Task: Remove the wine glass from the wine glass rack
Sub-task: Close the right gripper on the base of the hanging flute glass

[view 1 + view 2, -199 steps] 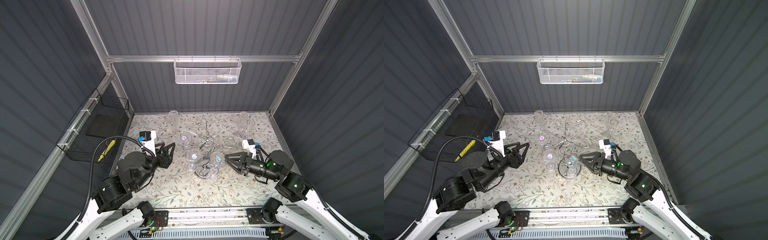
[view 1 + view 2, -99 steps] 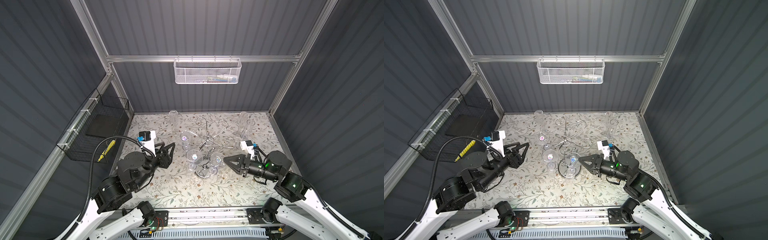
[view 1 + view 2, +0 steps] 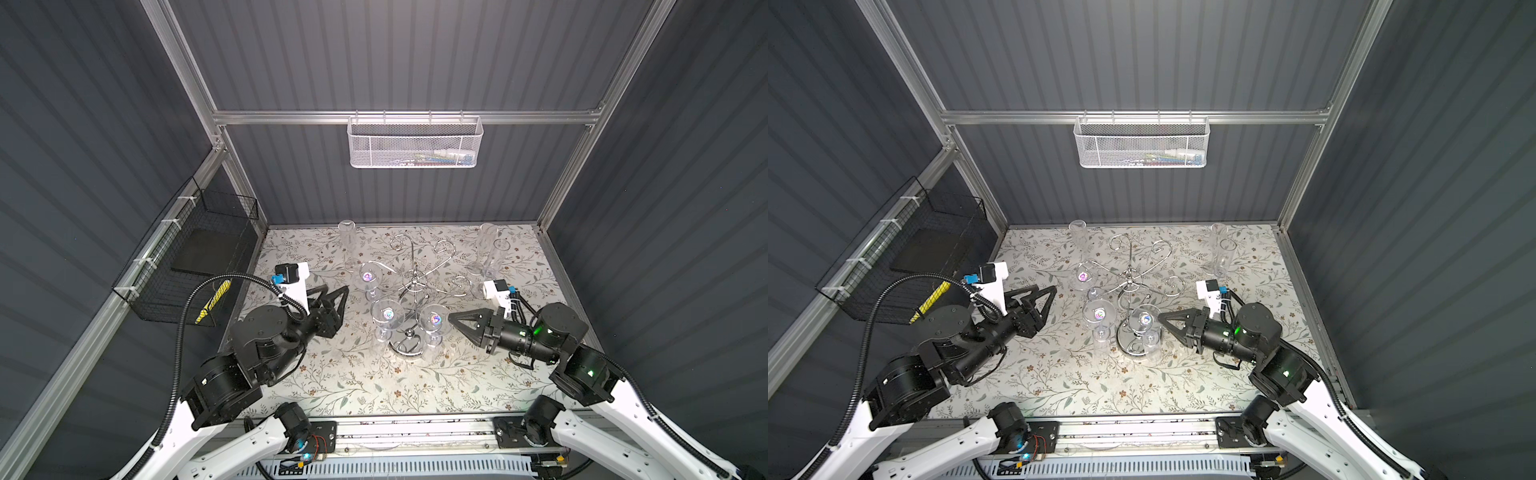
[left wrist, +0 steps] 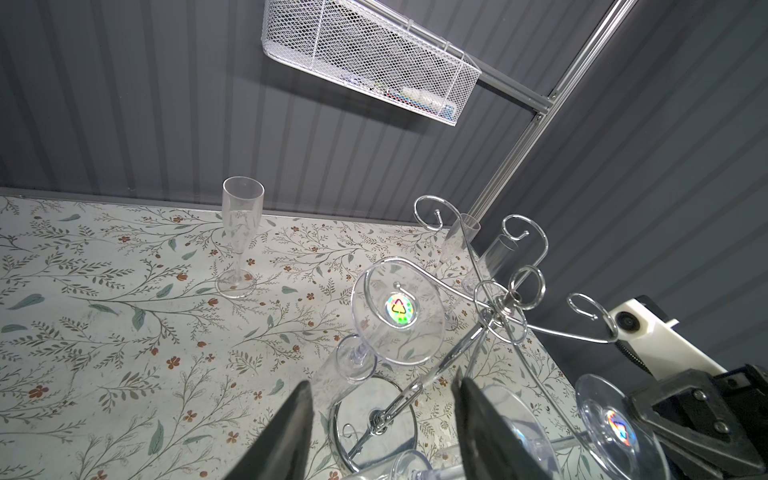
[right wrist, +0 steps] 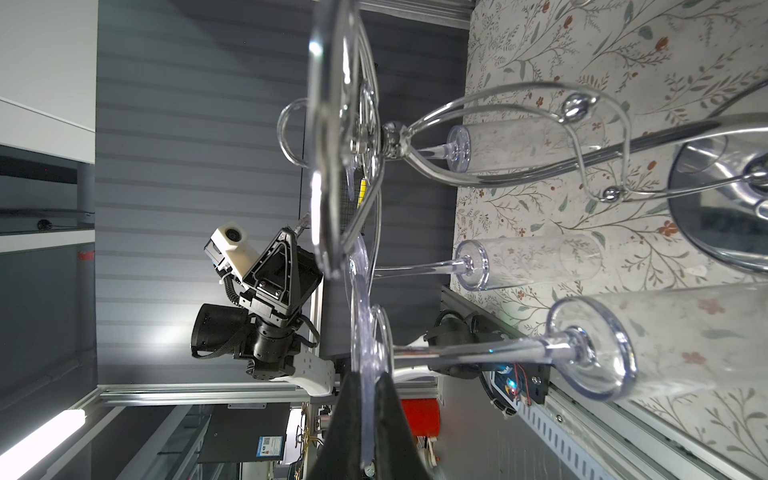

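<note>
Clear wine glass [image 5: 685, 340] foot clamped in my right gripper [image 5: 369, 378], seen from its wrist; my left gripper [image 4: 382, 384] gapes empty.

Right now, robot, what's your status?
Right gripper shut on wine glass foot. Left gripper open, apart. Glass hanging on wine glass rack. Neighbour glass close.

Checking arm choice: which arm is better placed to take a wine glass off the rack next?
Right. The right claw is shut on the foot of the wine glass hanging nearest it on the wine glass rack. The left claw is open, apart from the rack, holding nothing.
</note>
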Tool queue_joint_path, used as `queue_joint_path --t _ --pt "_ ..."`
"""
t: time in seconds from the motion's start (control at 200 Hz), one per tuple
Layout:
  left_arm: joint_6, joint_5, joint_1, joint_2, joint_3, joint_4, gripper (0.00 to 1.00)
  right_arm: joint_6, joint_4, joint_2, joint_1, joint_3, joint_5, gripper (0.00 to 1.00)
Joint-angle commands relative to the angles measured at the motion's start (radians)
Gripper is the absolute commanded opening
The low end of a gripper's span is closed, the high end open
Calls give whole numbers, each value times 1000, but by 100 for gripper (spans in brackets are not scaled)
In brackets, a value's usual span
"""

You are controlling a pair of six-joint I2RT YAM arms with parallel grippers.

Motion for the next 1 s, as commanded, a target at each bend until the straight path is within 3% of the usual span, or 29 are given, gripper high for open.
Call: queue_joint_path --t 0.0,0.995 --pt "-14 -10 0 -13 0 -21 56 2 25 6 8 0 -2 0" --pt "-38 -18 -1 -39 -9 -43 57 23 78 5 74 63 45 0"
